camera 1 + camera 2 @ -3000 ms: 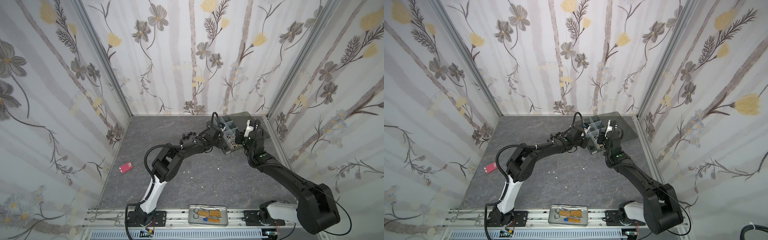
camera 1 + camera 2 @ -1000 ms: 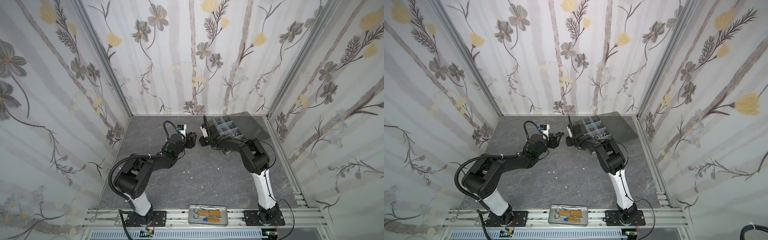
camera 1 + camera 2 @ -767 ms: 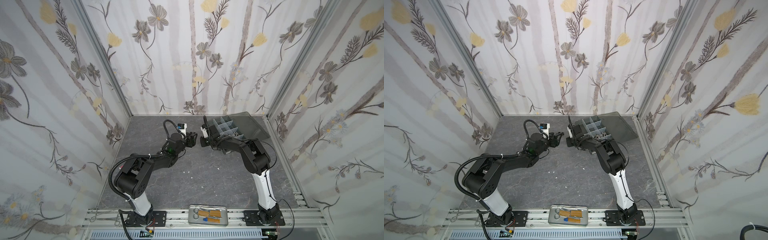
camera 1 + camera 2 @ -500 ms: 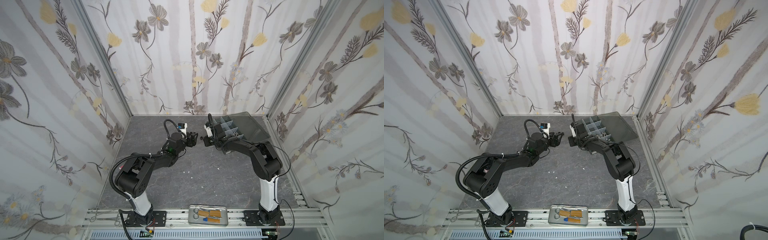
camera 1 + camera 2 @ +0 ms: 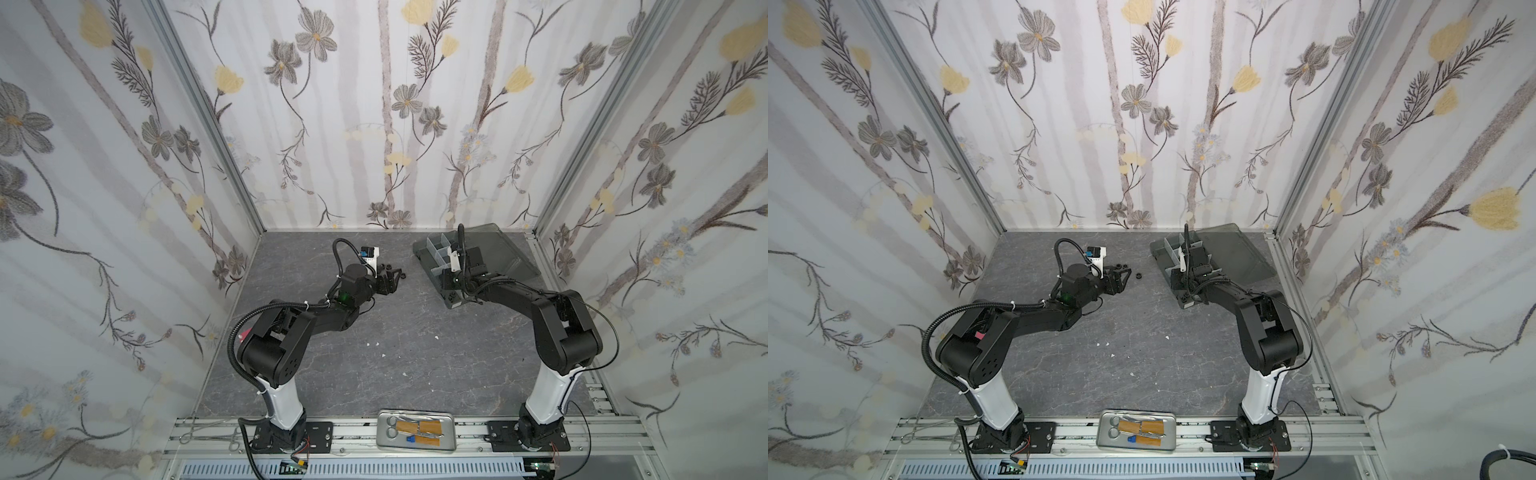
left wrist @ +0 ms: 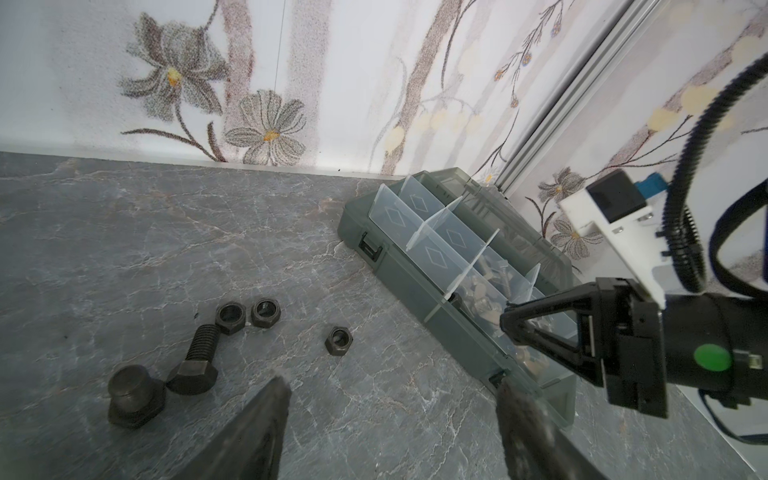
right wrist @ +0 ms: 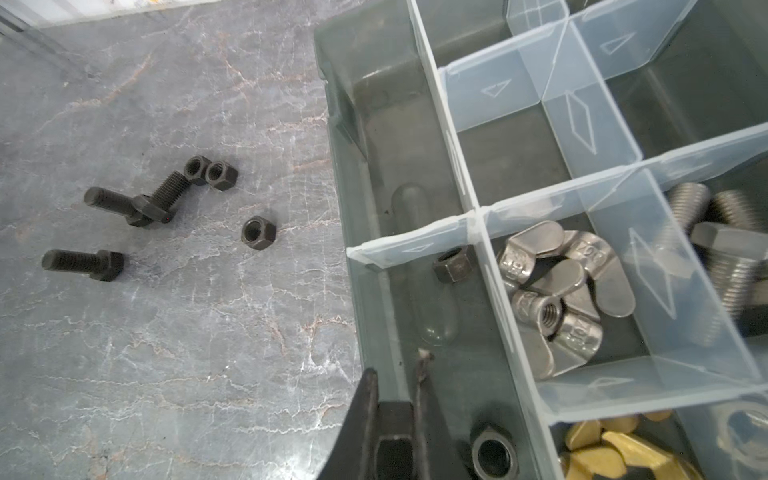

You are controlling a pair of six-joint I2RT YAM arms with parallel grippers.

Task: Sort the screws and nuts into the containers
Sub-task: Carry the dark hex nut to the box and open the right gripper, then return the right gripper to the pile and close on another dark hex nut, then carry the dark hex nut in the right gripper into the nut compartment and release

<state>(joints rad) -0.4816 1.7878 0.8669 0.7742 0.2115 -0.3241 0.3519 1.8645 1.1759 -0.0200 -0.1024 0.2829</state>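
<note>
In both top views my left claw (image 5: 394, 280) hangs low over the grey, marble-veined tabletop (image 5: 415, 357), beside loose black hex nuts (image 5: 1138, 275). The right claw (image 5: 448, 286) sits over the near end of the smoky grey translucent plastic organizer box (image 5: 424, 249), its hinged lid (image 5: 498, 253) thrown back toward the corner.

Through the left wrist camera I see the left claw (image 6: 392, 395) spread wide, matte tapered fingers (image 6: 270, 411) flanking bare tabletop. One nut (image 6: 338, 340) lies just beyond them; two more touch beside the threaded shank of a black hex-head bolt (image 6: 199, 357). The right claw (image 6: 505, 323) ends in pointed black tips that meet above the box's clear dividers (image 6: 432, 237).

Through the right wrist camera the right claw (image 7: 397, 368) is narrow, fingers almost touching; I cannot tell whether anything is pinched. It hangs over the long outer cell (image 7: 415, 291), where two black nuts (image 7: 453, 264) rest. Neighbouring cells hold rounded silver wing nuts (image 7: 552, 299), ribbed silver bolts (image 7: 715, 249) and faceted brass-coloured pieces (image 7: 611, 449). Three black bolts (image 7: 83, 264) and three nuts (image 7: 257, 232) lie out on the tabletop.
</note>
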